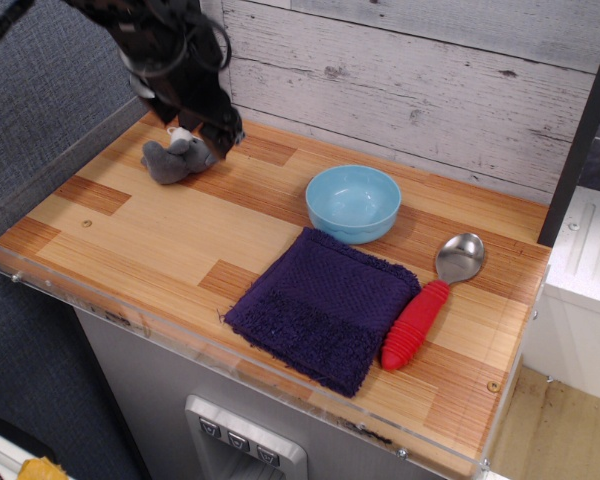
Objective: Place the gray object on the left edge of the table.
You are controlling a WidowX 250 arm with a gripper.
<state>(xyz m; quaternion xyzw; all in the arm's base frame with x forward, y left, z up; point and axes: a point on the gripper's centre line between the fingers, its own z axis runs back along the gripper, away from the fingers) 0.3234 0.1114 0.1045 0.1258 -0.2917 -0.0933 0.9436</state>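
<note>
The gray object (pixel 174 160), a small plush animal with a white muzzle, lies on the table (pixel 150 235) near its back left corner, close to the left acrylic rim. My gripper (pixel 197 124) hangs just above and slightly behind the plush, lifted off it. Its jaws stand apart and hold nothing. The black arm reaches in from the upper left.
A light blue bowl (pixel 353 202) stands at the middle back. A dark purple cloth (pixel 325 305) lies in front of it. A metal spoon with a red handle (pixel 425 308) lies at the right. A plank wall runs along the back.
</note>
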